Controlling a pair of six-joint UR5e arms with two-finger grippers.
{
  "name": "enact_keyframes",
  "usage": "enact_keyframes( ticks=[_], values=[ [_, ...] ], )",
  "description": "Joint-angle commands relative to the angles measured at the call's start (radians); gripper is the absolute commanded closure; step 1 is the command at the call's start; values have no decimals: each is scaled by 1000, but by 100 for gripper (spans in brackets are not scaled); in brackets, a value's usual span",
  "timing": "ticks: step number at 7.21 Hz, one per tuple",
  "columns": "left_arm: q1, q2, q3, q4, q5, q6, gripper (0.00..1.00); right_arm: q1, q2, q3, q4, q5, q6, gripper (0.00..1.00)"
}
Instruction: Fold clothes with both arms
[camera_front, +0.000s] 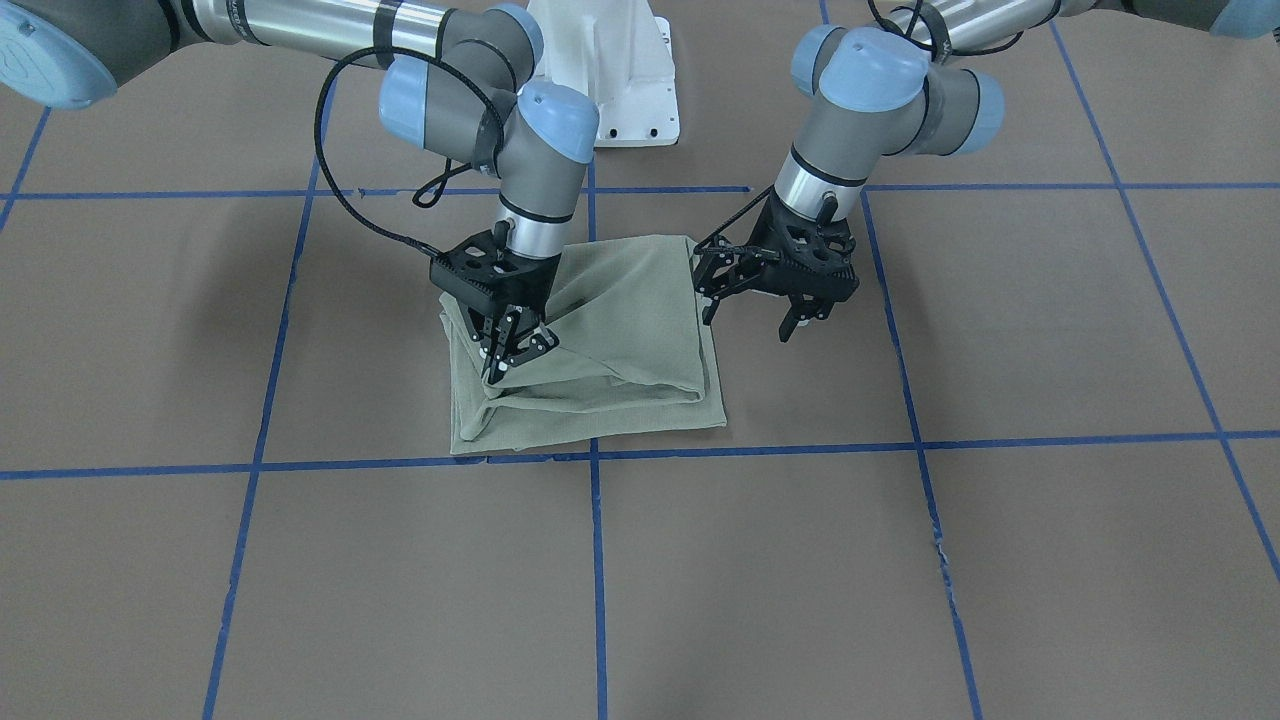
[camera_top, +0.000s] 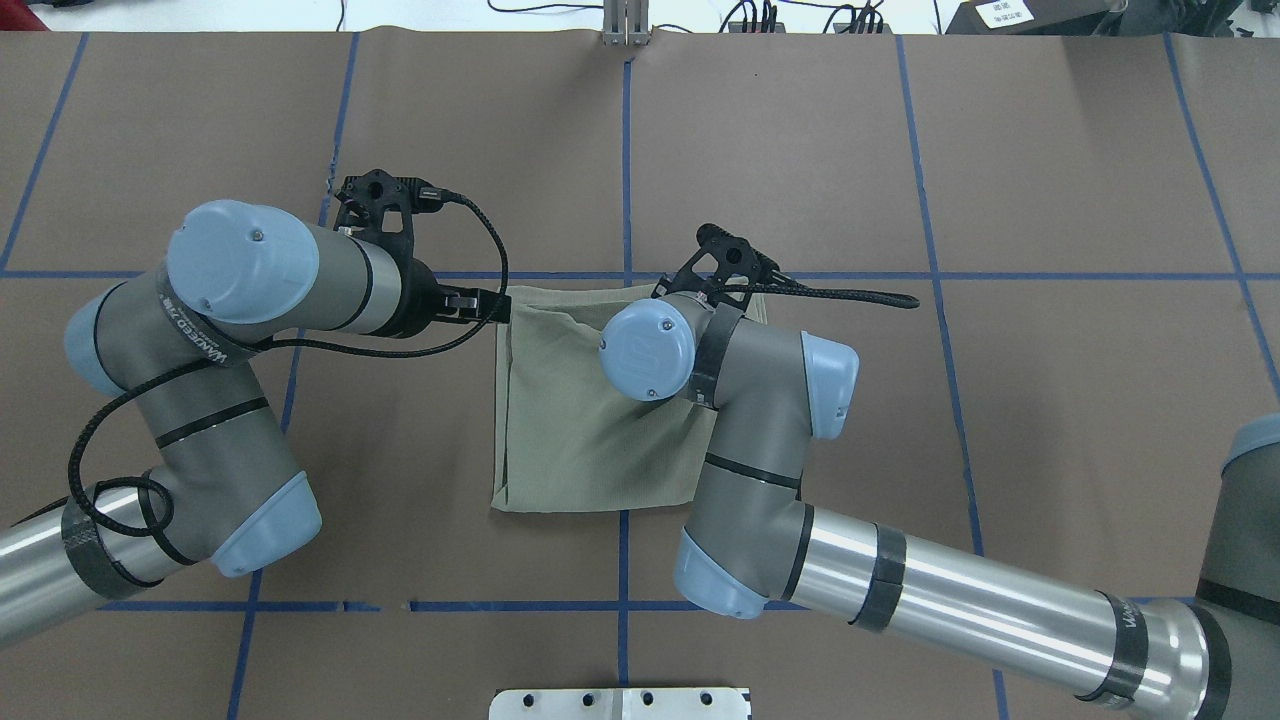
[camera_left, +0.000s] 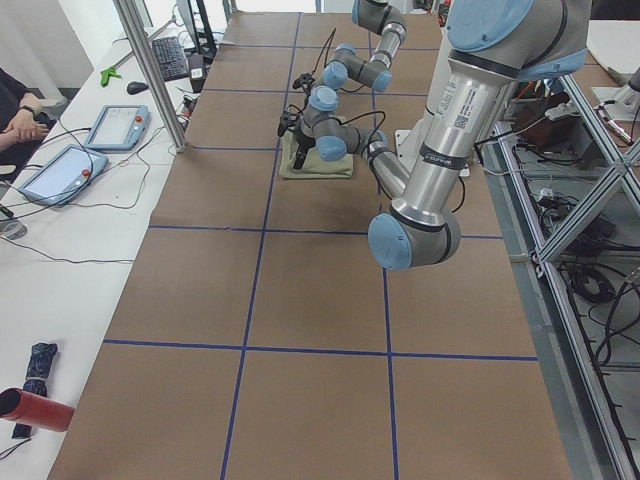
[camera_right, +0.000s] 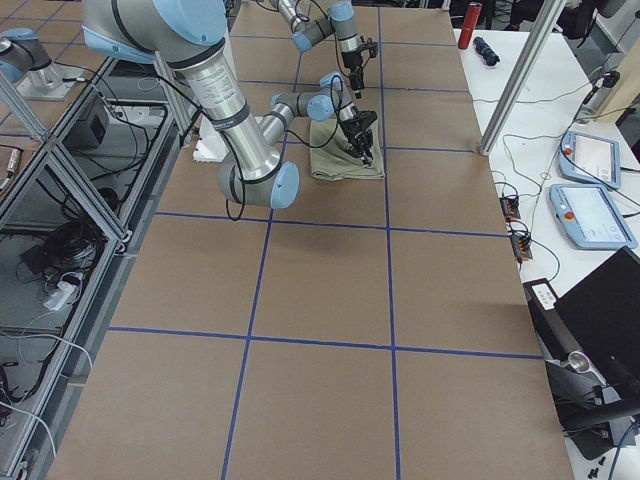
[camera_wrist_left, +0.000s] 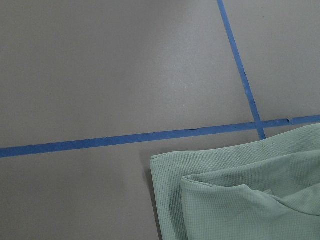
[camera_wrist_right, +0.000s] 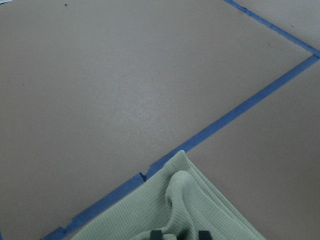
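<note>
Left arm (camera_top: 230, 440) and right arm (camera_top: 960, 600): polished silver tubes, matte grey joint housings, and rounded light-blue caps (camera_top: 243, 262) set with small screws. Black bands ring the tubes; one band (camera_top: 190, 325) carries white lettering. A braided black cable (camera_top: 850, 293) runs from each wrist. Left gripper (camera_front: 747, 330) and right gripper (camera_front: 515, 362): black open-frame bodies with slim black fingers (camera_front: 497, 355).

Cloth (camera_front: 620, 330) lies on the table (camera_front: 900, 560), right pincer (camera_front: 512, 362) on it, left pincer (camera_front: 750, 318) just beside.

left wrist: cloth (camera_wrist_left: 240, 200) cropped | right wrist: right end effector (camera_wrist_right: 179, 234) cropped
</note>
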Motion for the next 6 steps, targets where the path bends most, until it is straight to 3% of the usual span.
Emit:
enact_keyframes(
  ticks=[1, 3, 6],
  values=[
    [4, -3, 2, 0, 0, -1, 0, 37, 47, -20, 13, 53, -102, 0],
    [7, -17, 34, 0, 3, -1, 0, 141, 14, 109, 9, 238, -272, 0],
    [19, -69, 116, 3, 11, -33, 0, 287, -176, 363, 7, 461, -576, 0]
  ],
)
